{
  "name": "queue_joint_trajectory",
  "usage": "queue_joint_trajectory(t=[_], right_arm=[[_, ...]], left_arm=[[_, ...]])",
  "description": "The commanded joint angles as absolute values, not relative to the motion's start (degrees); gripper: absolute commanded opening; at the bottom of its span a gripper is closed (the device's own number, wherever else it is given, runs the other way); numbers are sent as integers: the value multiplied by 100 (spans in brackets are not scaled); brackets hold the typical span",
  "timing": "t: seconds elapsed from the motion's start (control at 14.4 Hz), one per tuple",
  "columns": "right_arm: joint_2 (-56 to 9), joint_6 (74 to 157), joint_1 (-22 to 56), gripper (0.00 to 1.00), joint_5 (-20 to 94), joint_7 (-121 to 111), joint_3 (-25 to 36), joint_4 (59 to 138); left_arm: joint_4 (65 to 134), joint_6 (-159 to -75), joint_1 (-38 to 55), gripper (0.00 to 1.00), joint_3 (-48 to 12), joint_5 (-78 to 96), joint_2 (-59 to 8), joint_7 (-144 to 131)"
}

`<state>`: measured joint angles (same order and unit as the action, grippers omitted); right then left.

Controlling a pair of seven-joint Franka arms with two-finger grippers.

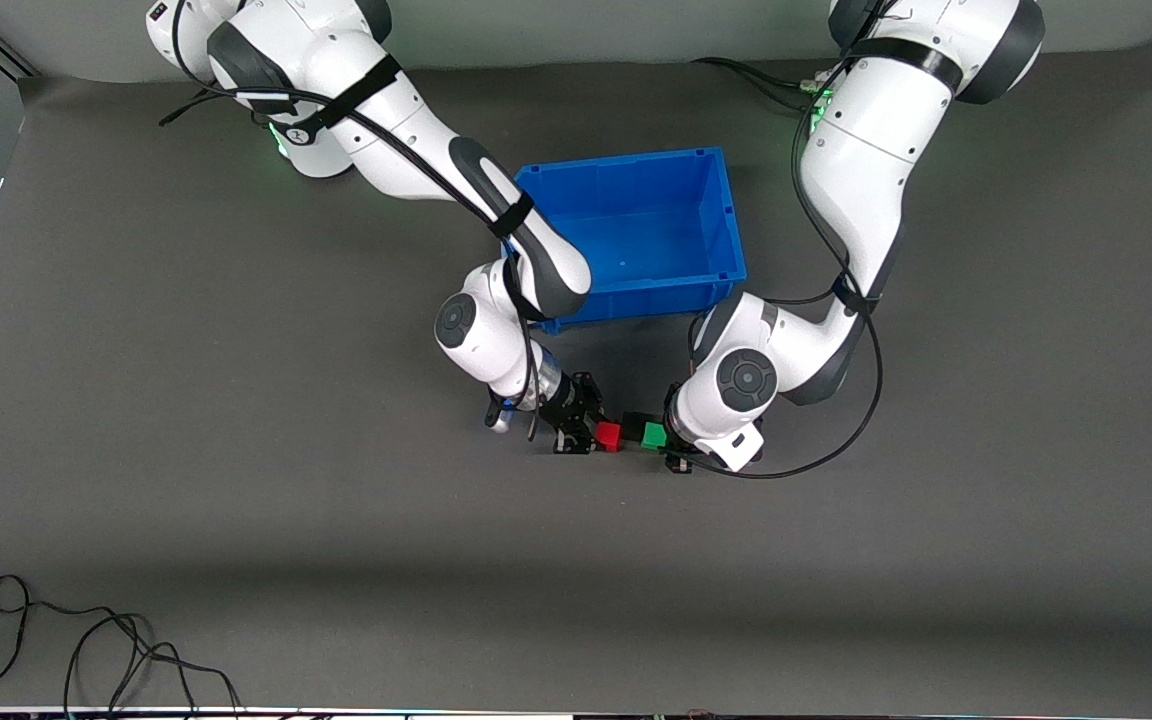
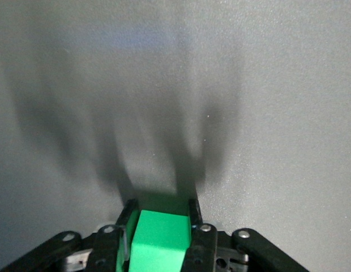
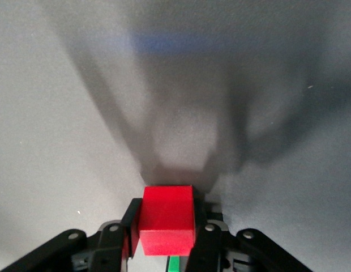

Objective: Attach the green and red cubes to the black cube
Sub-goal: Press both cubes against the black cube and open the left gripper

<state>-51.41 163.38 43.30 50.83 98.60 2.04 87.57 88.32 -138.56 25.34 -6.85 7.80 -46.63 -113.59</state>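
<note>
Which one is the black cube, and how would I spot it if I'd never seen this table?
Find the big blue bin in the middle of the table. Nearer the front camera from it, the right gripper holds a red cube and the left gripper a green cube. The black cube sits between those two, the only dark, uncoloured one.

No legible text, labels, brand marks, numbers or signs in any view; none readable on the blue bin (image 1: 636,230), the red cube (image 1: 607,435), the green cube (image 1: 653,435), the black cube (image 1: 633,422), the arm housings or the desk (image 1: 236,520)
</note>
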Motion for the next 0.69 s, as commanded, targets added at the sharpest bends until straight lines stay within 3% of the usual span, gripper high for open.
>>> queue_joint_trajectory(t=[0.0, 0.28, 0.35, 0.42, 0.49, 0.62], right_arm=[[-5238, 16427, 4465, 22, 5177, 9905, 281, 8604], [-5238, 16418, 4465, 22, 5089, 9642, 290, 8613], [-5238, 16418, 4465, 26, 5089, 9642, 290, 8605], [-5247, 16409, 4447, 66, 5089, 9650, 290, 8604], [-5282, 16400, 4395, 99, 5089, 9633, 290, 8587], [-5291, 16400, 4421, 100, 4975, 9362, 299, 8587]], left_arm=[[8754, -13694, 2558, 100, -580, 703, -4562, -11461], [8701, -13186, 2129, 100, -457, 449, -4290, -11128], [8701, -13010, 1909, 100, -457, 440, -4185, -10883], [8701, -12851, 1681, 100, -466, 439, -4053, -10481], [8701, -12658, 1435, 100, -483, 466, -3904, -10076], [8701, -12245, 1056, 100, -501, 510, -3623, -9416]])
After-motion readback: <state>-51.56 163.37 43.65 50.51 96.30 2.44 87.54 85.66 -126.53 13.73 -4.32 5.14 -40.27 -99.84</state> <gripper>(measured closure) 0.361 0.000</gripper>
